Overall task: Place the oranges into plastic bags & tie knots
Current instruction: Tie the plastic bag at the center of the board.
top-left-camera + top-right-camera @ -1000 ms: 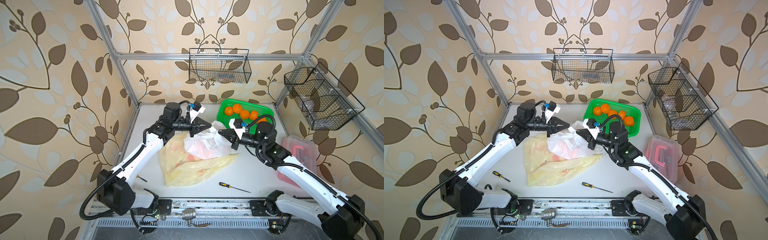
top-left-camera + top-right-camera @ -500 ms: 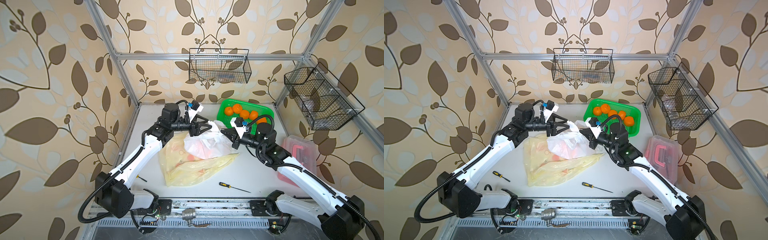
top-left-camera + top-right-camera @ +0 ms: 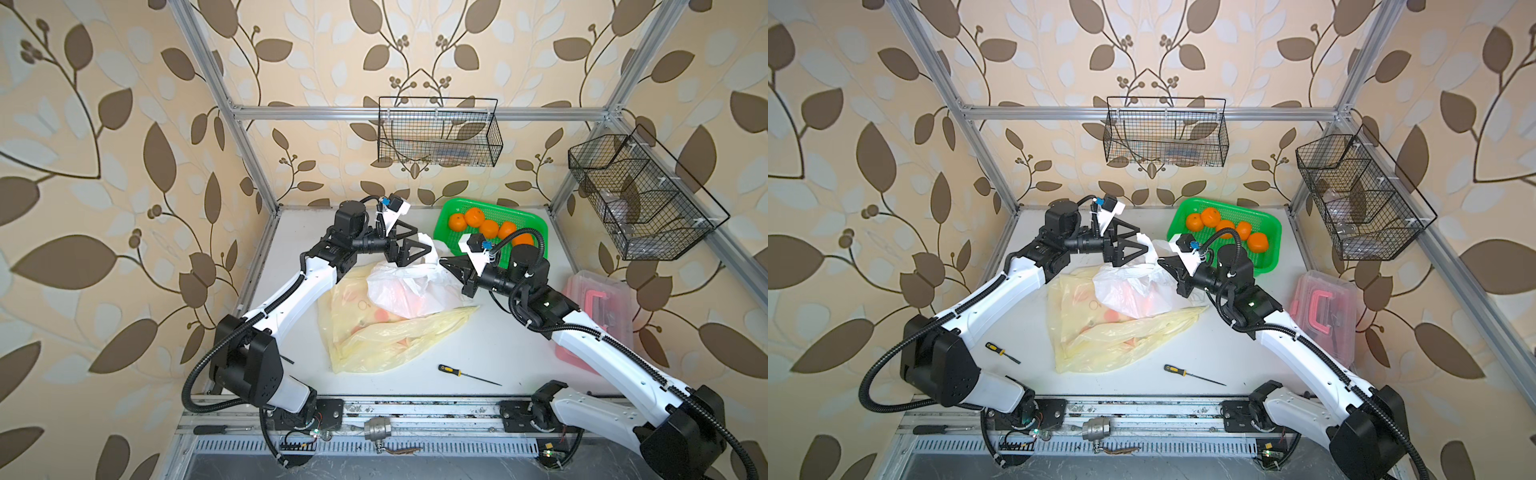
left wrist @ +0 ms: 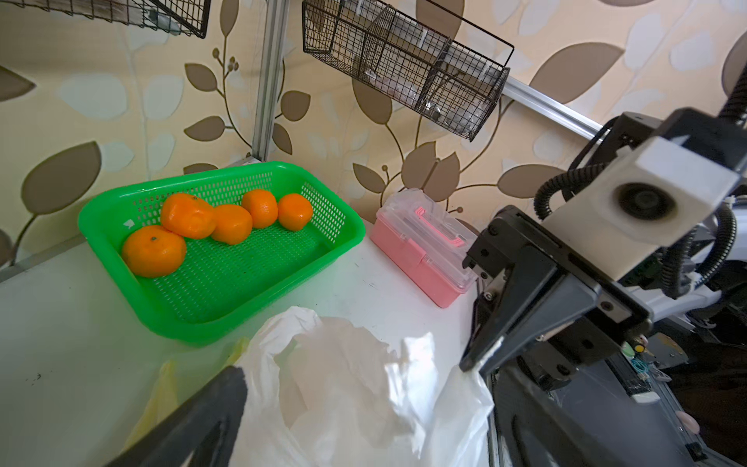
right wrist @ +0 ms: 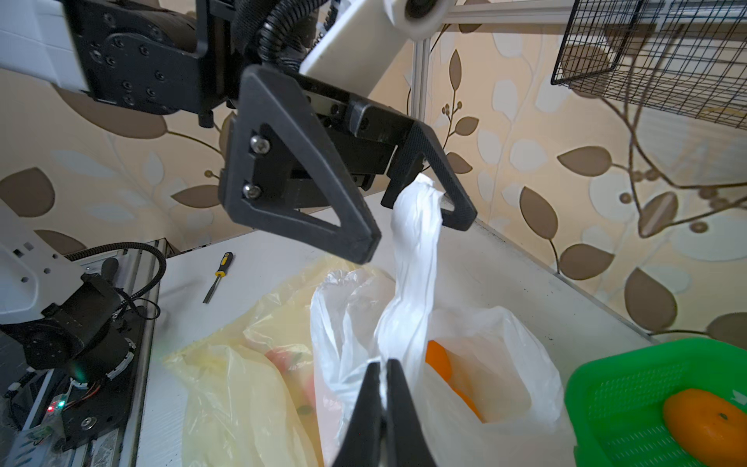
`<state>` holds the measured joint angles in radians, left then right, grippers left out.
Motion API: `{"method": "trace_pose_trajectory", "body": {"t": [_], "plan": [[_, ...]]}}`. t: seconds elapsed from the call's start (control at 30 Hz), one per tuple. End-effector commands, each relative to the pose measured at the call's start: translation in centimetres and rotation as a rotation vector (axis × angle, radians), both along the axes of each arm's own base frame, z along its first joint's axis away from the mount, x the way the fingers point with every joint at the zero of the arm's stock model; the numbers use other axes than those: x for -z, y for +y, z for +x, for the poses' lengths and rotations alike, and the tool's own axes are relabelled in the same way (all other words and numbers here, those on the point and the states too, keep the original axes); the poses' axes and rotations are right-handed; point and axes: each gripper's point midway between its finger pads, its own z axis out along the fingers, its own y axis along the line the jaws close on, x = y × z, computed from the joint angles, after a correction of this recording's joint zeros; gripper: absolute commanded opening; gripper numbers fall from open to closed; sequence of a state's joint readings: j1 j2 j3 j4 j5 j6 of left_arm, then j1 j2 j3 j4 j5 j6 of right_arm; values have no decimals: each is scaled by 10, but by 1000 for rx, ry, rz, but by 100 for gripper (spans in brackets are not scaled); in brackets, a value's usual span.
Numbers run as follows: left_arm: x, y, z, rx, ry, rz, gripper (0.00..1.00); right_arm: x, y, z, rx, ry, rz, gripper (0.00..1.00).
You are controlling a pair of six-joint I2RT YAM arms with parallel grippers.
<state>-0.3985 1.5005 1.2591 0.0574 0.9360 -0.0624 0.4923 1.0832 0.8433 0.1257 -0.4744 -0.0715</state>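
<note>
Over the last second my left tool (image 3: 422,240) had gone from pressed together to fully spread. The twisted handle strap (image 5: 416,242) of the white plastic bag (image 3: 407,291) stood unheld between its jaws, leaning close to the far one. My right tool (image 5: 384,372) was pinching a fold of the same bag's film.

That bag sat mid-desk on top of the yellow bags (image 3: 374,345), just left of the green basket (image 4: 194,323), with orange fruit showing through its side. Five more oranges (image 3: 486,226) lay in the basket at the far right. I could see no finished knot.

The risk, as I judged it, was the free strap. With nothing gripping it, it could slump or untwist before I closed on it again, and the tie would be lost. Thin film could also slip from my right tool's pinch, or tear if I pulled hard. A sideways tug might tip the bag, roll its fruit out, or drag the yellow bags beneath.
</note>
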Motion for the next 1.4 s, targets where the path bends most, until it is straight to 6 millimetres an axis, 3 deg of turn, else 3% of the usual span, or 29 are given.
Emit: {"method": "trace_pose_trajectory", "body": {"t": [0.0, 0.03, 0.33, 0.53, 0.83, 1.07, 1.37], "plan": [[-34, -10, -9, 97, -70, -68, 99, -9, 1, 4, 8, -19, 18, 0], [-35, -12, -9, 104, -65, -69, 99, -10, 1, 5, 9, -17, 21, 0], [-26, -22, -27, 198, -32, -69, 60, -21, -1, 16, 53, 10, 85, 0], [-19, -21, -29, 193, -10, -54, 69, -27, -2, 22, 38, 20, 108, 0], [-17, -19, -33, 195, -17, -41, 68, -41, 3, 29, 18, 6, 125, 0], [-15, -17, -35, 190, -19, -27, 61, -47, 9, 36, 4, 4, 128, 0], [-15, -15, -35, 177, -33, -14, 41, -48, 6, 42, 30, -6, 110, 0]]}}
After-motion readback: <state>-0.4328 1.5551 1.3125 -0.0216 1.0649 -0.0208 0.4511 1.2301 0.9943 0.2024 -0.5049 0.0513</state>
